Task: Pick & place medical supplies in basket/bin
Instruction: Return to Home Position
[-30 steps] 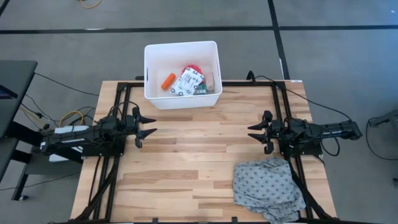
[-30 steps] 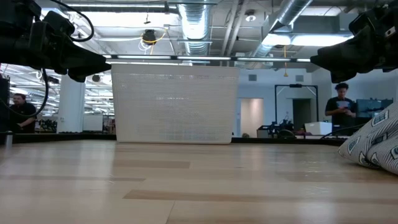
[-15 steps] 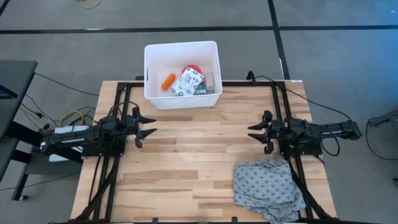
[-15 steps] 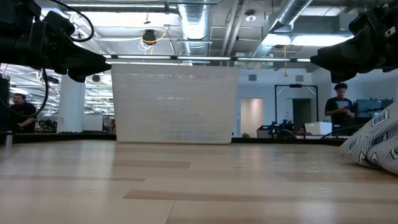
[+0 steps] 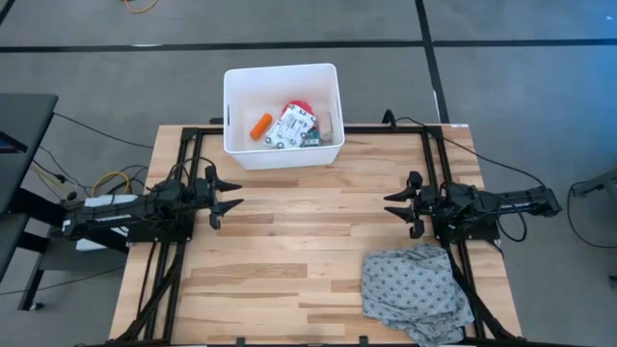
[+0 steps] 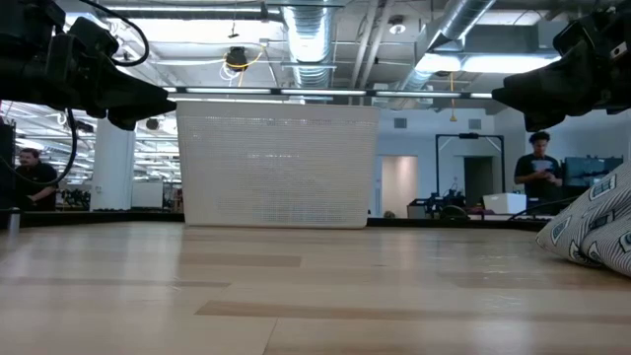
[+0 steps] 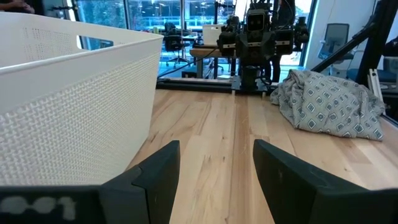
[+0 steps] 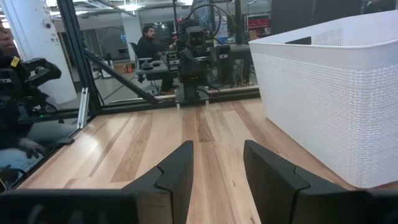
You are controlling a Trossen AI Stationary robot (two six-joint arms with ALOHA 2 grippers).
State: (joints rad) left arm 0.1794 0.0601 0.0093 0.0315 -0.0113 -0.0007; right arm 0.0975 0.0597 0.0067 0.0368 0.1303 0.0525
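The white tub (image 5: pixel 282 114) stands at the table's far edge; it also shows in the low view (image 6: pixel 278 164), the left wrist view (image 7: pixel 68 106) and the right wrist view (image 8: pixel 329 87). Inside it lie the orange tube (image 5: pixel 260 125), the flat white printed packet (image 5: pixel 292 128), the pink roll (image 5: pixel 300 105), the beige bandage roll (image 5: pixel 327 125) and a bit of the green-and-white box (image 5: pixel 314 142). The small white tube is hidden. My left gripper (image 5: pixel 234 194) is open and empty at the table's left. My right gripper (image 5: pixel 392 205) is open and empty at the right.
The large grey patterned cloth (image 5: pixel 416 290) lies crumpled at the table's near right, close to my right arm; it also shows in the left wrist view (image 7: pixel 328 102). Black frame rails run along the table's left and right sides. People stand in the room beyond the table.
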